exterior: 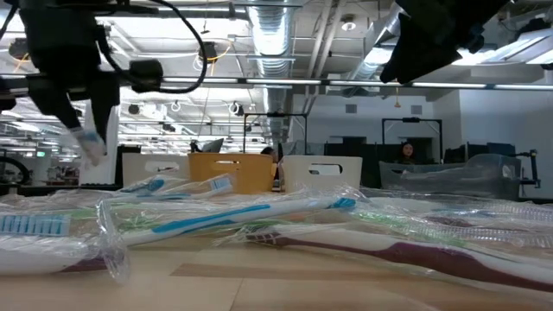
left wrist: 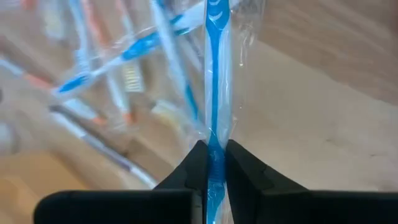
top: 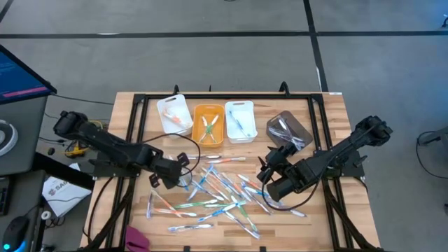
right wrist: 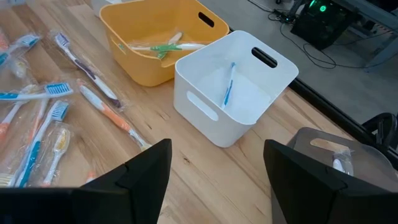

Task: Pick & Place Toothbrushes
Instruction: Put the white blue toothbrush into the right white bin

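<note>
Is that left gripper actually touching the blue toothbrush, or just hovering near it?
Touching. In the left wrist view the left gripper has its two dark fingers pressed against both sides of the wrapped blue toothbrush, with no gap showing.

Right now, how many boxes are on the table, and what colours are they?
White bins: 2, one at the left end of the row and one just right of the orange one
Orange bin: 1
Grey bin: 1
Total: 4 bins
</note>
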### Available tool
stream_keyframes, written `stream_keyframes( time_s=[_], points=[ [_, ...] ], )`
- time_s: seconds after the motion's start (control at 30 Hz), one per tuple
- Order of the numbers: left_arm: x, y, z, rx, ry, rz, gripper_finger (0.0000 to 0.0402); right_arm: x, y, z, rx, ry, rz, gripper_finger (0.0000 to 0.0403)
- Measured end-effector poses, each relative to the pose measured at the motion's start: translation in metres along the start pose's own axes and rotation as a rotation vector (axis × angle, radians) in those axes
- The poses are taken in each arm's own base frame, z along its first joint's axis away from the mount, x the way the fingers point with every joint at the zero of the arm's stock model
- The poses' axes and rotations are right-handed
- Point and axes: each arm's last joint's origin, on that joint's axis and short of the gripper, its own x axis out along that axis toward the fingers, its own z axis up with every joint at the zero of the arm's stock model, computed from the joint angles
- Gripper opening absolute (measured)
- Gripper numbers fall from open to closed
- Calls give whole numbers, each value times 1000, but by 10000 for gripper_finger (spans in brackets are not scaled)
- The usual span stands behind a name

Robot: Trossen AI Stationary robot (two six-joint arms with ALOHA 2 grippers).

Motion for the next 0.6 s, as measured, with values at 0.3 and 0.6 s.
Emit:
stream_keyframes(
  time_s=[0.3,0.6],
  points=[
    [-13,3,-3,-13,0,93,10,0,0,0,0,0,0,249],
    [-24,4,-5,-25,-42,131,8,0,0,0,0,0,1,249]
  ],
)
